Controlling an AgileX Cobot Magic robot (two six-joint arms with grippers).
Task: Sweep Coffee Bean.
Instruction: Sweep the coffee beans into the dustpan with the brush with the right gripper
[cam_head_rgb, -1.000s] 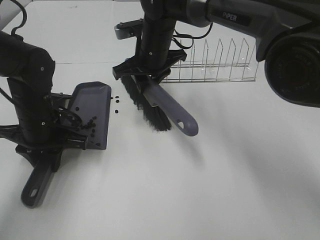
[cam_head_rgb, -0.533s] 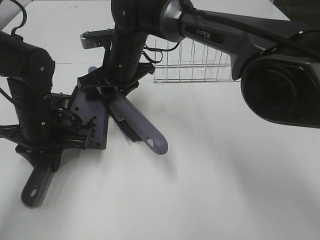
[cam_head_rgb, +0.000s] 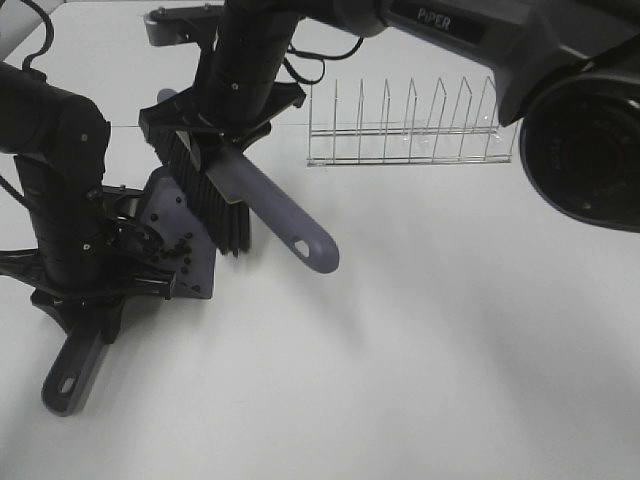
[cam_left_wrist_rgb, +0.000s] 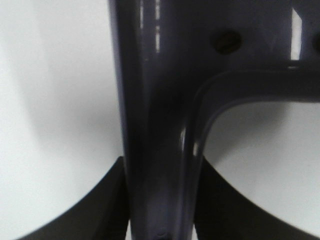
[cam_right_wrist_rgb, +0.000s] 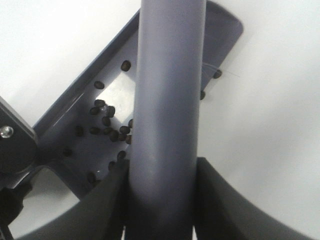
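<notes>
Overhead, right tool (cam_head_rgb: 222, 128) clamps the brush (cam_head_rgb: 272, 216) above the dustpan (cam_head_rgb: 163, 207); left tool (cam_left_wrist_rgb: 160, 210) seemingly clamps its handle (cam_head_rgb: 70, 375).

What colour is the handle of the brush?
The brush handle is a greyish purple; the exterior high view shows it best.

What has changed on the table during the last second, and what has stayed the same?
The right hand carried the brush leftward, from beside the dustpan to over its mouth. Two loose coffee beans now lie right at its lip. The left hand and dustpan stayed put.
</notes>
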